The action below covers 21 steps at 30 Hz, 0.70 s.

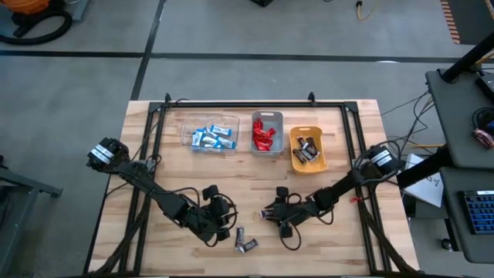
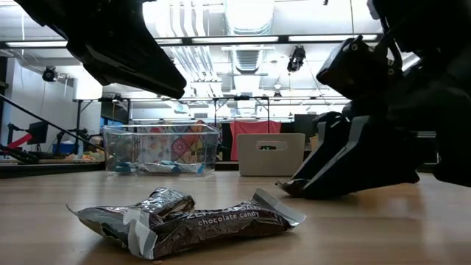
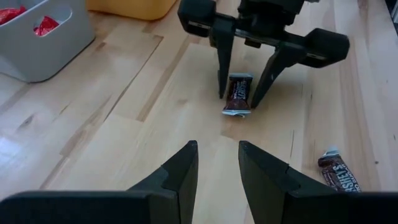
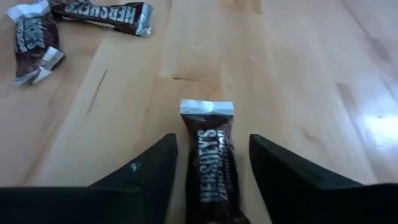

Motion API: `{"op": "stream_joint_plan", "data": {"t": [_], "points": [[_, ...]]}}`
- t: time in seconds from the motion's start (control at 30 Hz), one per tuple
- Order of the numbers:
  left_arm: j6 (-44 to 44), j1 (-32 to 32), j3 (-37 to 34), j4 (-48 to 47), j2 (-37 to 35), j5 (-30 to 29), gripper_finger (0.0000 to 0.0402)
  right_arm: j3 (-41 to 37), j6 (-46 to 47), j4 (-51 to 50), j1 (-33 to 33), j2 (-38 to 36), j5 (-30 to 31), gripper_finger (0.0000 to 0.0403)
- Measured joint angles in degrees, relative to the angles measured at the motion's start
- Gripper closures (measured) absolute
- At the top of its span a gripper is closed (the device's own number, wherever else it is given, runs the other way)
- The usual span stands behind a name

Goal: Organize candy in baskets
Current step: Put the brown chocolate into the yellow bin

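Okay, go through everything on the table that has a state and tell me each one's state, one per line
right gripper: open, fingers either side of a brown bar
brown bar: flat on the table, not gripped
left gripper: part open, empty
two brown bars: loose on the table
clear bin: holds blue-and-white bars
grey bin: holds red candies
orange bin: holds brown bars
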Motion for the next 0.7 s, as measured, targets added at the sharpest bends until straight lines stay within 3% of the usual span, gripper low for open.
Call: {"op": "stream_joint_plan", "data": {"t": [0.33, 0.7], "points": [[0.00, 0.22, -0.02, 0.34, 0.00, -0.02, 0.0302, 0.14, 1.58, 0.46, -0.09, 0.36, -1.76, 0.0367], [-0.01, 0.22, -0.02, 0.97, 0.00, -0.02, 0.0302, -0.26, 0.44, -2.42, -0.09, -3.68, -2.69, 0.0394]]}}
